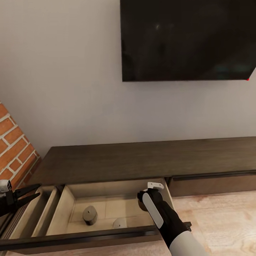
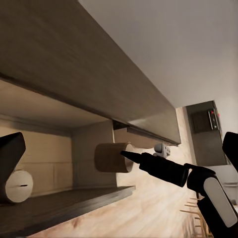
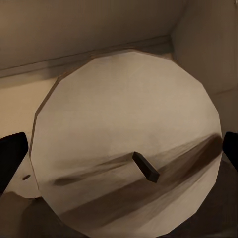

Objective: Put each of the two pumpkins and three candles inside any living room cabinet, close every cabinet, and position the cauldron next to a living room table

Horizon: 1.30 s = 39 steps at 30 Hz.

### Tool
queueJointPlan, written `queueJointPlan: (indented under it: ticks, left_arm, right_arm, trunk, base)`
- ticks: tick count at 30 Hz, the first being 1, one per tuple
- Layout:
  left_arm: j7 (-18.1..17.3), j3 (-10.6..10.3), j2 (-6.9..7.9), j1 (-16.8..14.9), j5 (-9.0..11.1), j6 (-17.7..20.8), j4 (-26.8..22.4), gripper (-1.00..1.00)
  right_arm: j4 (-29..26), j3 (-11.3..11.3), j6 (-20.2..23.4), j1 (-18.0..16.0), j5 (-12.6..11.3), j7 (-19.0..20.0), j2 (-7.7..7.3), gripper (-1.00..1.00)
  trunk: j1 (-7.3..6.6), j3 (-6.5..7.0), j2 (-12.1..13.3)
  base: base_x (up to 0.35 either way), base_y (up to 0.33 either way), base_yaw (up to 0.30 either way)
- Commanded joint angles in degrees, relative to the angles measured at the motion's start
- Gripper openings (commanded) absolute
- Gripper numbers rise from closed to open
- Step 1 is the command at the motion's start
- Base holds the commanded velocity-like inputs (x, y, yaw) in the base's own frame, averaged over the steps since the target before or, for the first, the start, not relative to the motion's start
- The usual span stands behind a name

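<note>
The long dark brown cabinet (image 1: 142, 160) has a wide drawer (image 1: 89, 236) pulled out, showing pale inner walls. Two beige candles stand on its floor, one (image 1: 90, 215) at the middle and one (image 1: 120, 223) nearer the front. My right gripper (image 1: 145, 200) reaches down into the drawer's right end and is shut on a third candle (image 3: 124, 129); its wick faces the right wrist camera. The left wrist view shows this held candle (image 2: 111, 157) between the black fingers (image 2: 148, 163). My left gripper (image 1: 30, 193) hangs open at the drawer's left. The pumpkins, cauldron and table are out of view.
A dark TV screen (image 1: 188, 39) hangs on the pale wall above the cabinet. A brick wall (image 1: 14, 149) stands at the left. The cabinet front (image 1: 213, 183) to the right is closed, with light wood floor (image 1: 220, 220) before it. A second compartment (image 1: 44, 209) is open at the left.
</note>
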Motion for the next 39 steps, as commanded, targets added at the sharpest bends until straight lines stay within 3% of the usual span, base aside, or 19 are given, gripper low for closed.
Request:
queueJointPlan:
  ticks: [1,14,39]
  left_arm:
    - [-0.29,0.04,-0.03,-0.04,-0.21,0.21,0.01,1.00]
    - [-0.27,0.04,-0.05,-0.03,-0.22,0.21,0.08,1.00]
    - [-0.36,0.13,0.05,-0.04,-0.13,0.21,0.06,1.00]
  right_arm:
    - [-0.05,0.08,0.08,-0.04,-0.48,-0.56,0.00,-1.00]
    - [-0.05,0.17,0.29,-0.04,-0.55,-0.56,0.00,-1.00]
    - [0.04,0.17,0.35,-0.13,-0.57,-0.55,0.00,-1.00]
  trunk:
    - [0.02,-0.05,-0.02]
    - [0.02,-0.05,-0.02]
    - [5.51,-4.54,-10.05]
  base:
    - [0.267,-0.013,0.000]
    - [0.079,-0.001,0.000]
    - [0.000,0.000,0.000]
